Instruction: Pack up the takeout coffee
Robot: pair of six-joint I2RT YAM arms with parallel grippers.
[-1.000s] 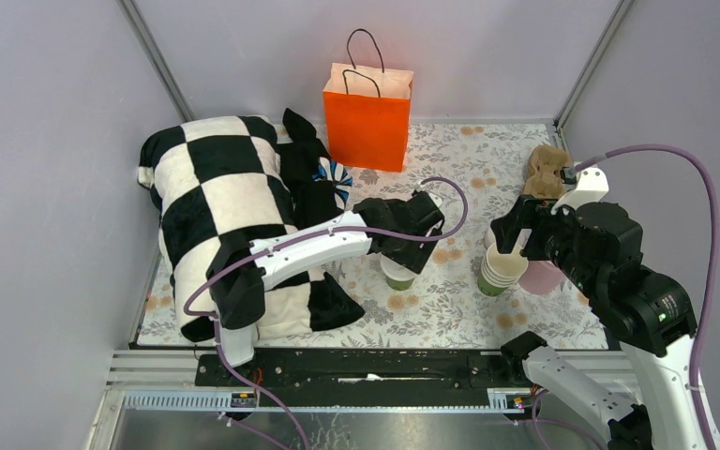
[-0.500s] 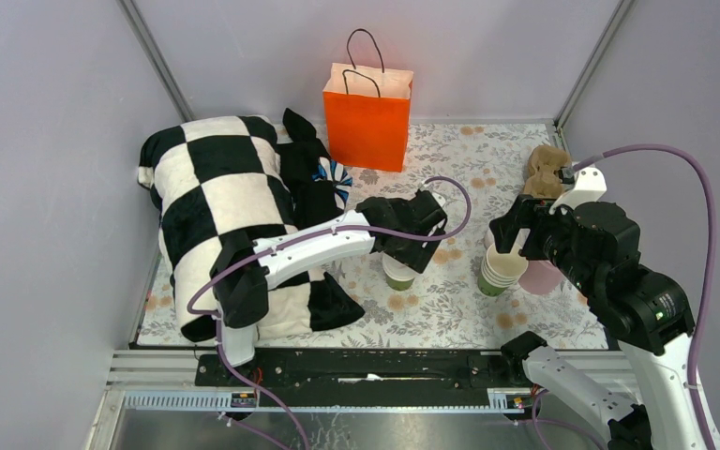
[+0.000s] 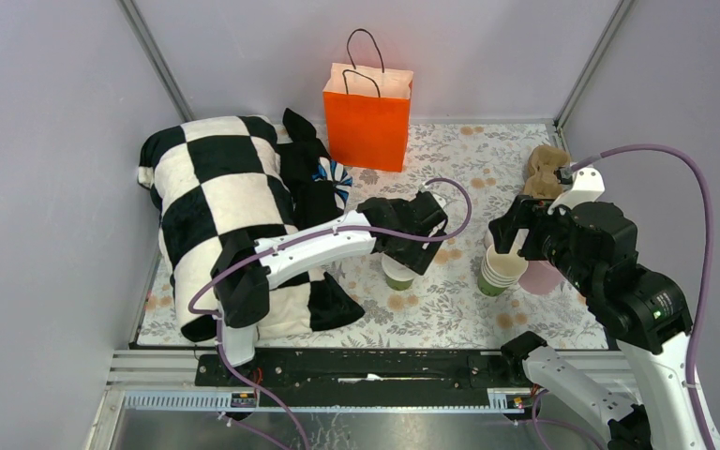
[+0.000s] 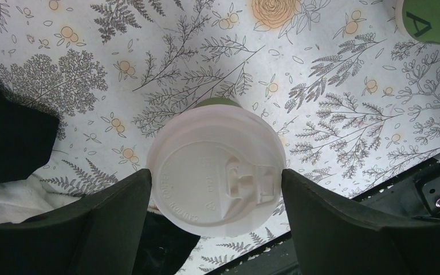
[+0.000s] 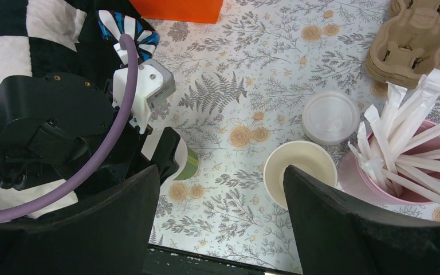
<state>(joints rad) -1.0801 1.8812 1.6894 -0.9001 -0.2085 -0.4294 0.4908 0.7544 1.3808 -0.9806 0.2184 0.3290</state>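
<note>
**Finding one.** The takeout coffee stands upright on the table cover, near the front middle. It is to the left of the stack of cups and apart from it. Your left gripper straddles it. Only the left wrist view shows how. The white lid sits between the two fingers, and their inner edges meet the lid's outline on both sides. I cannot tell whether they press on it or merely flank it. From above, the gripper body hides part of the cup.

**Finding two.** Your right gripper hangs above the stack of cups with its jaws spread and nothing between them. Its wrist view alone shows a loose lid lying flat beside the stack. It also shows white sticks standing in the pink cup, most of which the arm covers in the overhead view.

**Surroundings.**
- The table cover is floral-printed.
- An orange paper bag stands upright at the back.
- A checkered cloth is heaped at the left.
- Cardboard carriers lie at the back right.
- Plain pale walls enclose three sides.
</note>
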